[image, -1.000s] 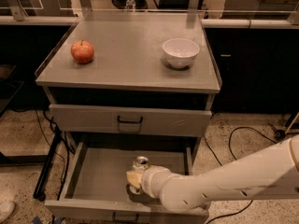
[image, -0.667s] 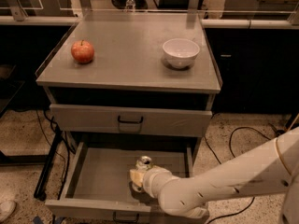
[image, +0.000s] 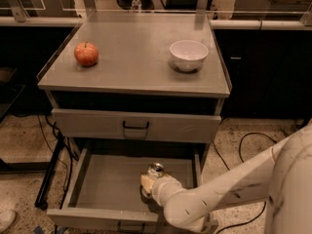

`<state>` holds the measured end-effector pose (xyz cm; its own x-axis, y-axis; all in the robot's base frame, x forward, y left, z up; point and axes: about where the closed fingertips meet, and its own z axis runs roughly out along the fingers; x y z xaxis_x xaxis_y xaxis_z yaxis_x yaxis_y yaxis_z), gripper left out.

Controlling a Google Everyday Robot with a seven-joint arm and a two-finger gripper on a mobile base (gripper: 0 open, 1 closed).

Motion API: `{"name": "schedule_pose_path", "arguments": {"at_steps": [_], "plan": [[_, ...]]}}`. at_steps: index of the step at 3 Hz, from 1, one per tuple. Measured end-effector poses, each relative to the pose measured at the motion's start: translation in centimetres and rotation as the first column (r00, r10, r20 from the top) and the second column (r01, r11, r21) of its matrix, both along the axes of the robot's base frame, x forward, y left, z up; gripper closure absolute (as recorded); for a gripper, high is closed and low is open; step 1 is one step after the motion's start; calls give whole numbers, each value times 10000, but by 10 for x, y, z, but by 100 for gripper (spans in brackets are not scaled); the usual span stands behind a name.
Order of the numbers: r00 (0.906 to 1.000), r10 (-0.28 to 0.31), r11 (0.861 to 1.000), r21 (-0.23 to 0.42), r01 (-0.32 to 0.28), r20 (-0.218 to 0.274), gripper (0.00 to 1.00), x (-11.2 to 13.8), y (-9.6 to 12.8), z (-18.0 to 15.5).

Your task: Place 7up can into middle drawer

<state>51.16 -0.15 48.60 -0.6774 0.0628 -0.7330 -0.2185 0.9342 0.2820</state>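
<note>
**A:** Where is the 7up can [image: 156, 168]?

**B:** It is inside the open middle drawer [image: 105, 189], at about two o'clock from the middle of the drawer floor and nearer the back wall than the front handle. Only its shiny top with the tab shows. The body is hidden behind the wrist, so I can't tell whether the base touches the floor.

**A:** And the gripper [image: 151, 178]?

**B:** It is down in the drawer with the can, and the arm reaches in from about four o'clock. The fingers [image: 146, 181] look closed around the can's side. One pale pad lies against its nine o'clock flank, just under the rim.

**A:** How would you expect the can to handle?

**B:** I'd judge it light, thin-walled and slick. Bare metal like that gives little friction and dents under a hard squeeze. The side wall is the place to hold it, at mid-height or a little above, with the pads square on opposite sides. The rim and tab offer nothing to pinch.

**A:** Any risk in letting go?

**B:** It is tall for its base, so a finger dragging on it as the pads part could tip it, and then it would roll across the flat grey floor. The apple [image: 86, 53] and the white bowl [image: 188, 54] on the bench [image: 136, 38] are well apart from all this.
</note>
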Motion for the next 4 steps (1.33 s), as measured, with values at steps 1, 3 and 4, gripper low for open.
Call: {"name": "schedule_pose_path", "arguments": {"at_steps": [1,3,4], "plan": [[10000,-5,10000,0,5,-10,100,0,0,-1],[9924,-1234,9921,248,1232,32,100,12,10,-47],[9788,-1962,9806,167,1955,585,100,29,2,-56]]}}
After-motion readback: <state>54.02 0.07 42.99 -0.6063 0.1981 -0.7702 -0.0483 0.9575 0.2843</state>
